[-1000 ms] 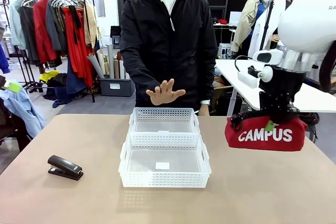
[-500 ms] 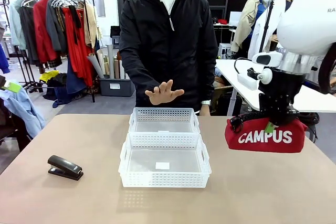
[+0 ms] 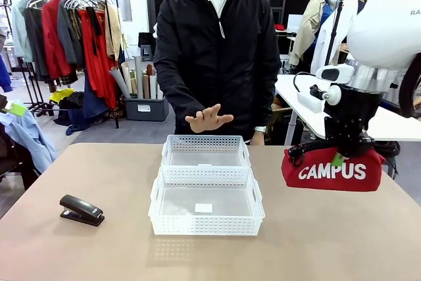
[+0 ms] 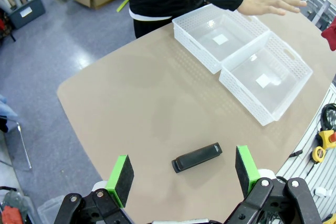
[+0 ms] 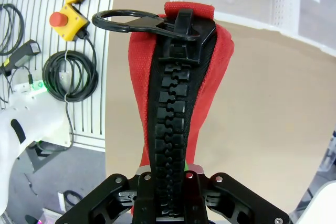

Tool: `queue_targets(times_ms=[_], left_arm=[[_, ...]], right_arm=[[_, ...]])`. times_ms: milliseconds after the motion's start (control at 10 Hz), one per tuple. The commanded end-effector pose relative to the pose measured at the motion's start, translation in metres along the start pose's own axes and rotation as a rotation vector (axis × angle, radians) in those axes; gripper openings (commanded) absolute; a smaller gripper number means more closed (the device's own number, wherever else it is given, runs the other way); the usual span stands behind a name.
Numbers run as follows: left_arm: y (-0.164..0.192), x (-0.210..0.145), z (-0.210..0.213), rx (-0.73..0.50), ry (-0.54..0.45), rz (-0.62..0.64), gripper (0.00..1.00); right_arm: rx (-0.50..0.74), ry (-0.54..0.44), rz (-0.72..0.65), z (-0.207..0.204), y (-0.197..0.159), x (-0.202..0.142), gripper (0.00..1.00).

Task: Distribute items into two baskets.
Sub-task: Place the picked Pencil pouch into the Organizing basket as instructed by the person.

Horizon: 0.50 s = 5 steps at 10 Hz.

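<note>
Pouch (image 3: 332,170) level, long axis left-right, zipper up.

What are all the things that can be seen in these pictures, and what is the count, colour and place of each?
pouch: one, red with black zip, in the air over the table's right side
stapler: one, black, on the table's left side
baskets: two, white, at the table's middle, one behind the other
table: one, tan, between robot and person
clothes rack: one, with red and grey garments, far left behind the table
person: one, black jacket, at the far side
person's hand: one, held out flat by the baskets' far end
left hand: one, black with green pads, open, in the air well to the left of the stapler
right hand: one, black, shut on the pouch
</note>
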<state>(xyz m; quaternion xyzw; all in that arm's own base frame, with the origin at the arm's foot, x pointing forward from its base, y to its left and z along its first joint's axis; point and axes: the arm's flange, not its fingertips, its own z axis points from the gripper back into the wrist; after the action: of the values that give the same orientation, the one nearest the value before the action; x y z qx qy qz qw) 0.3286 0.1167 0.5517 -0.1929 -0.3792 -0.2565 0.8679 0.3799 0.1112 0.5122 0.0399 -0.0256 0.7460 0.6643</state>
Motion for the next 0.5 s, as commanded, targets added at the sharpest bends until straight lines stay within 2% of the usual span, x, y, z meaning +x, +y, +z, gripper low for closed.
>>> queue_targets(times_ms=[0, 400], left_arm=[[0.0007, -0.0003, -0.0003, -0.018, -0.015, -0.01, 1.0], [0.0007, -0.0003, -0.0003, -0.018, -0.015, -0.01, 1.0]], right_arm=[[-0.008, -0.006, -0.008, 0.0047, -0.0047, 0.0016, 0.0], [-0.008, -0.006, -0.008, 0.0047, -0.0047, 0.0016, 0.0]])
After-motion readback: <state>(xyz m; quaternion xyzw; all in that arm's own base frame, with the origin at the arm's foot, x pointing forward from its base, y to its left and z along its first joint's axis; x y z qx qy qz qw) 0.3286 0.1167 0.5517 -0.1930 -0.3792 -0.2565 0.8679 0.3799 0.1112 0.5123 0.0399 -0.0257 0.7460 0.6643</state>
